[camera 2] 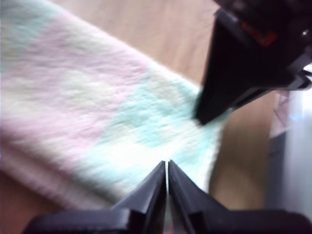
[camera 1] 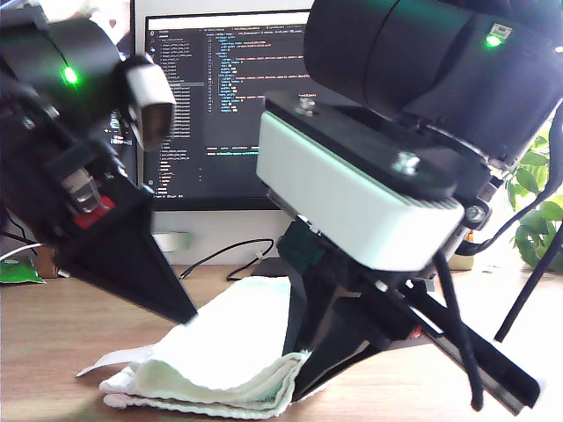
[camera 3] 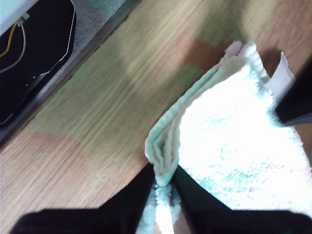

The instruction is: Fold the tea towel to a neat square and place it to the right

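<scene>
Tea towel [camera 3: 229, 146] (folded) in second hand [camera 3: 165, 187]

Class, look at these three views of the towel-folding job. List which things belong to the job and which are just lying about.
Belongs to the job:
- tea towel, folded in layers on the wooden table
- my first gripper, closed over the towel
- my second gripper, pinching the towel's layered edge

Just lying about:
- monitor showing code
- black cable
- potted plant
</scene>
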You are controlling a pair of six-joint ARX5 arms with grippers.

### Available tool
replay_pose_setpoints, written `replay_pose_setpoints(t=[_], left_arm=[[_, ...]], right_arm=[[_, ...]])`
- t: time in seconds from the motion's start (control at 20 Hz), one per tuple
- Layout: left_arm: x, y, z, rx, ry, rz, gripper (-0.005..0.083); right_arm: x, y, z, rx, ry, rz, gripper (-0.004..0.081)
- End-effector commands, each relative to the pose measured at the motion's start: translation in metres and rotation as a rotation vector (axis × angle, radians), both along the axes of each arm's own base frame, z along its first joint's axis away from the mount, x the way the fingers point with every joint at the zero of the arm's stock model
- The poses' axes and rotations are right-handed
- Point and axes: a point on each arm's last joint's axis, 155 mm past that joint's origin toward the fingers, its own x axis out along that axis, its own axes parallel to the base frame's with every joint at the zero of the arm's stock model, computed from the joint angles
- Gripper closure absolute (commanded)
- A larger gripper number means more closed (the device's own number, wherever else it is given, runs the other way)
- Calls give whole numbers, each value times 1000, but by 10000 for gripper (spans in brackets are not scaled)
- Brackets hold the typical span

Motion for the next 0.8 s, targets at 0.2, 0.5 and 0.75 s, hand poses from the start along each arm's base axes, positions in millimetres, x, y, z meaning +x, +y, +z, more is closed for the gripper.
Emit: replay_pose_setpoints(t=[0.2,0.5,0.75], left_arm=[[-7,22,14,86,-116,-14,745],[-13,32,25,167,-206,1,619],[3,36,29,206,-288,62,455]], right_arm=[[19,28,35,114,24,-129,781],[32,39,62,158,65,-214,781],[32,38,62,161,87,-243,781]])
